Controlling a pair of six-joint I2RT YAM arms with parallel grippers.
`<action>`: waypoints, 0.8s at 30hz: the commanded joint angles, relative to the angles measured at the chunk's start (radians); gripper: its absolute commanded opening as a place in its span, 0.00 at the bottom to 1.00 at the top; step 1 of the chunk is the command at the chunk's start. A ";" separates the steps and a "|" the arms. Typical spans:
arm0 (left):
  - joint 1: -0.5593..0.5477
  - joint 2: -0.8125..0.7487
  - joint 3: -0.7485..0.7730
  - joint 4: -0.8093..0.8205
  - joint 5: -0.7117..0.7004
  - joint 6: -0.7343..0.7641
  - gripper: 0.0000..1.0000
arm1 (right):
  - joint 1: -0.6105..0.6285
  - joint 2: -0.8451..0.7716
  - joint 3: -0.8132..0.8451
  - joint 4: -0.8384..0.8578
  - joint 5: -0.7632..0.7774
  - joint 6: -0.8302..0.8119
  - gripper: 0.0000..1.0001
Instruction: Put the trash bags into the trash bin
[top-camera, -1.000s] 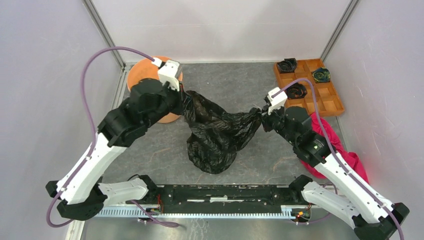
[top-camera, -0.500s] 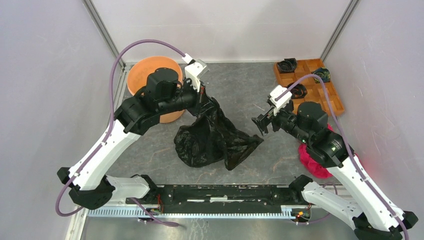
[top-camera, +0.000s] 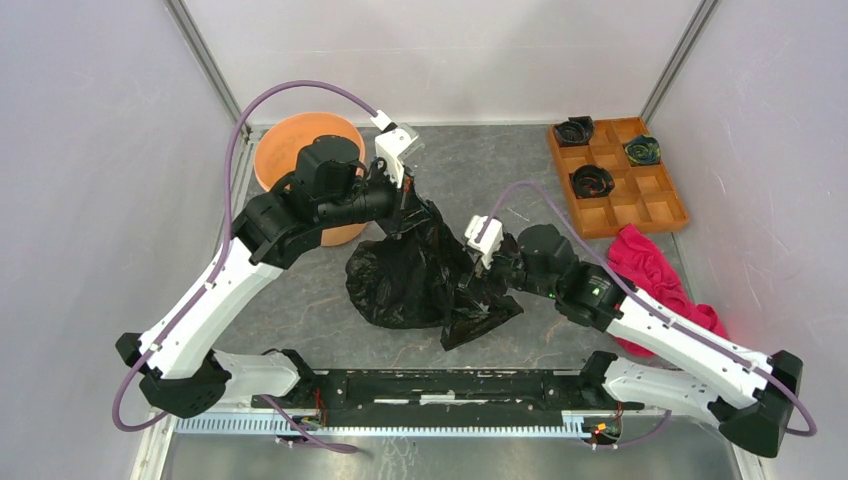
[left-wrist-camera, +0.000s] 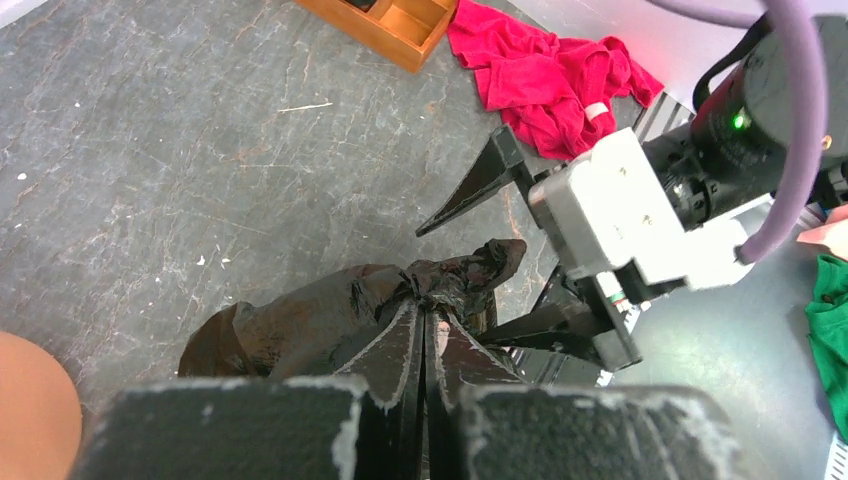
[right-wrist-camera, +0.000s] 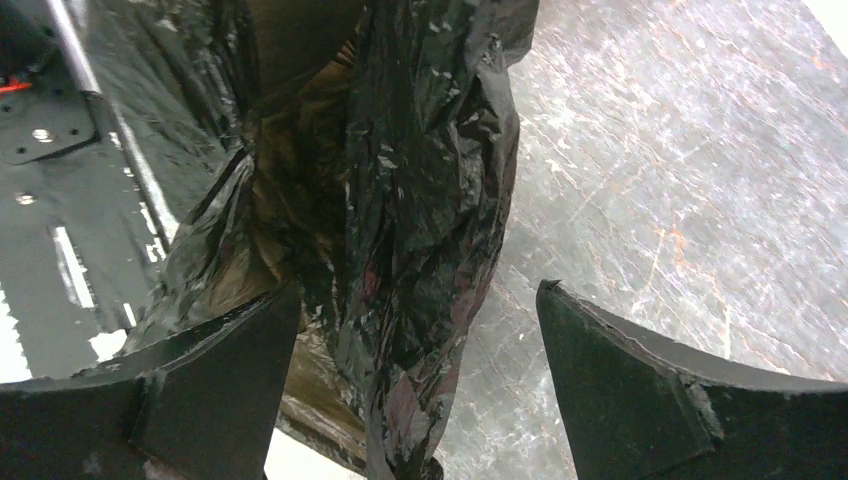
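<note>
Grey table (top-camera: 480, 160) carries everything. Black trash bags (top-camera: 400, 285) heaped mid-table, just right of orange trash bin (top-camera: 285, 155) at far left corner, outside it. Left hand (left-wrist-camera: 425, 325) clamped on bag's bunched top, that end held raised. Right hand (right-wrist-camera: 415, 300) spread wide, fingers either side of hanging film, not gripping.
</note>
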 joint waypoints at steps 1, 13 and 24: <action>-0.001 -0.026 0.005 0.014 0.028 0.027 0.02 | 0.081 0.031 0.001 0.047 0.260 -0.015 0.92; -0.001 -0.022 0.001 0.033 -0.344 -0.135 0.50 | -0.006 0.073 0.080 0.151 0.521 0.297 0.00; 0.000 -0.143 -0.103 0.153 -0.138 -0.299 1.00 | -0.213 0.145 0.311 -0.064 0.482 0.326 0.00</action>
